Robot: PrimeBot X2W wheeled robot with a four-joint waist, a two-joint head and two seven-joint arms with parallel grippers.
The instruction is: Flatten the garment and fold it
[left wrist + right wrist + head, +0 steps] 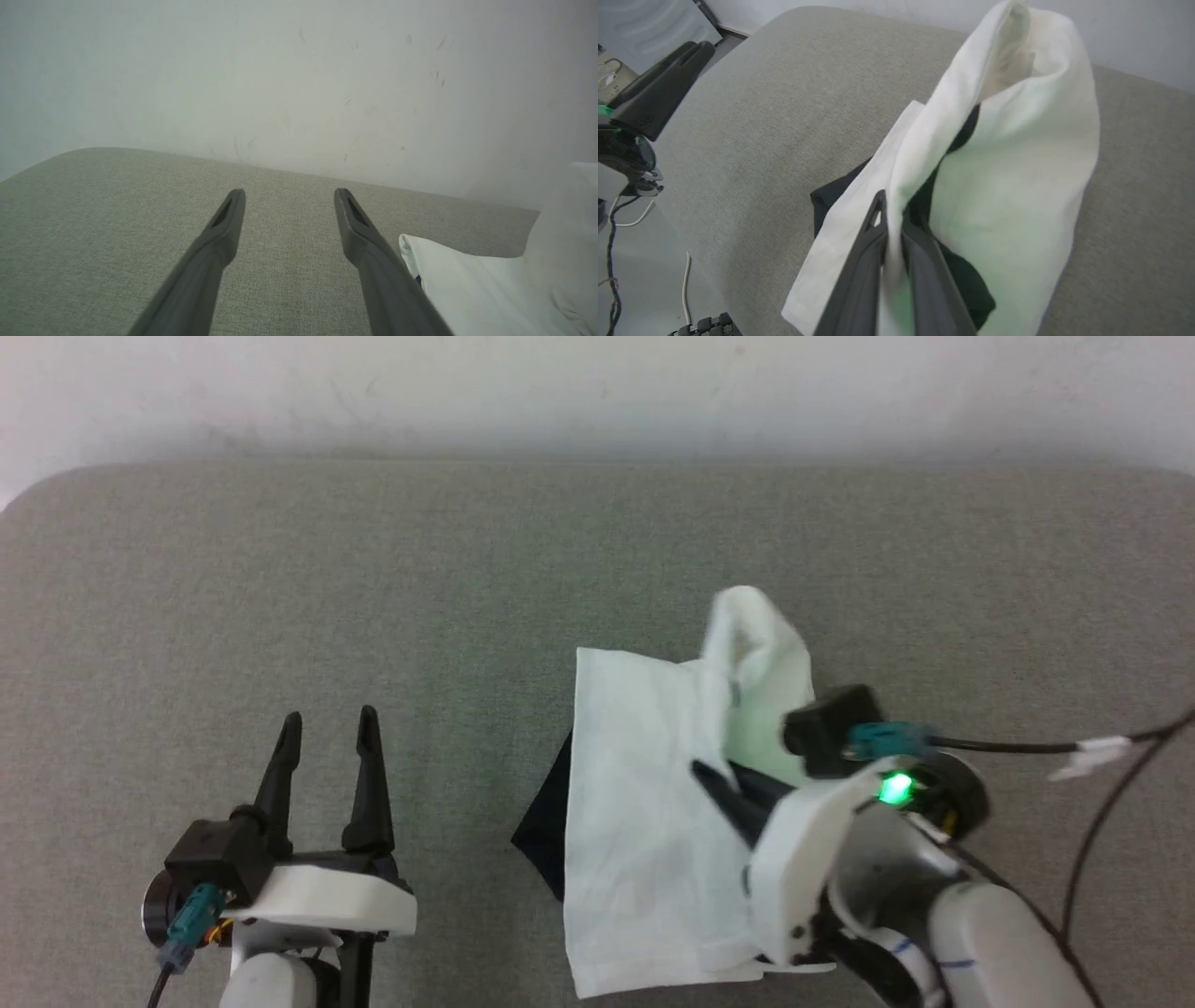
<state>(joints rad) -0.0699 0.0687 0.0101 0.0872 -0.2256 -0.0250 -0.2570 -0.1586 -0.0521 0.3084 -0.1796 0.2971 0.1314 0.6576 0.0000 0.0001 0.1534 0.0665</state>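
right hand [711, 780] clamped on raised white fold of shirt [644, 840], front edge of grey padded surface [373, 569], right of middle; left hand [329, 723] open, empty; folding looks half done, black sleeve poking out.

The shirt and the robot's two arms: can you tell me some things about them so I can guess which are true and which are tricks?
1. The shirt lies spread out flat. False: it is bunched, and a white part of it stands up in a hump.
2. On the right gripper, the jaws are shut on the shirt. True.
3. On the left gripper, the jaws pinch a sleeve. False: they stand open above the bare gray fabric surface, apart from the shirt.
4. The shirt is white with black parts. True.
5. The shirt hangs in the air, touching nothing below. False: much of it rests on the gray fabric surface.
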